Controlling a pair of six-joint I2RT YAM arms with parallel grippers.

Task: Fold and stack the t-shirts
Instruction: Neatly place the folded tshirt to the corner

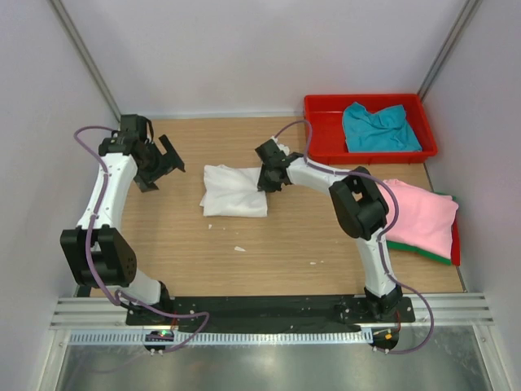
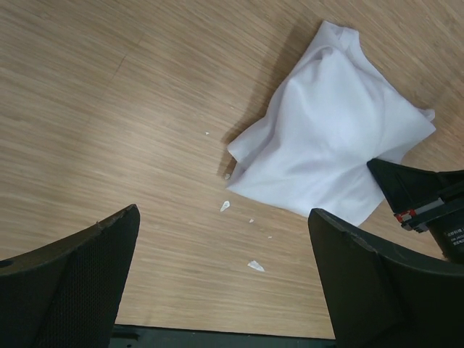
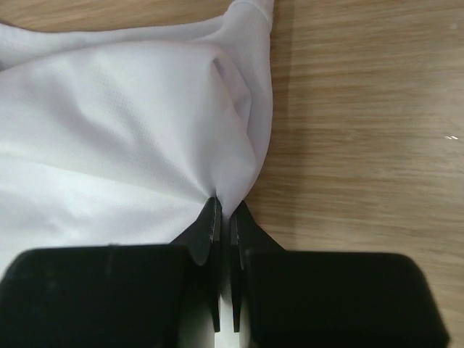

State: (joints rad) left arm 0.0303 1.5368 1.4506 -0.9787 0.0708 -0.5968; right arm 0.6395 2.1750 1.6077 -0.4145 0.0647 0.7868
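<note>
A crumpled white t-shirt point(image 1: 234, 191) lies mid-table, also in the left wrist view point(image 2: 330, 148) and the right wrist view point(image 3: 123, 138). My right gripper point(image 1: 267, 181) point(image 3: 224, 206) is shut on the white t-shirt's right edge, with a pinch of cloth between the fingertips. My left gripper point(image 1: 168, 166) point(image 2: 225, 250) hangs open to the left of the shirt, nothing between its fingers. A teal t-shirt point(image 1: 378, 126) lies bunched in the red tray point(image 1: 326, 134). A pink t-shirt point(image 1: 419, 216) sits folded on a green t-shirt point(image 1: 427, 255) at the right edge.
Small white scraps point(image 1: 238, 248) point(image 2: 255, 265) lie on the wooden table point(image 1: 277, 252). White walls close in the back and sides. The black arm mounts point(image 1: 269, 309) run along the near edge.
</note>
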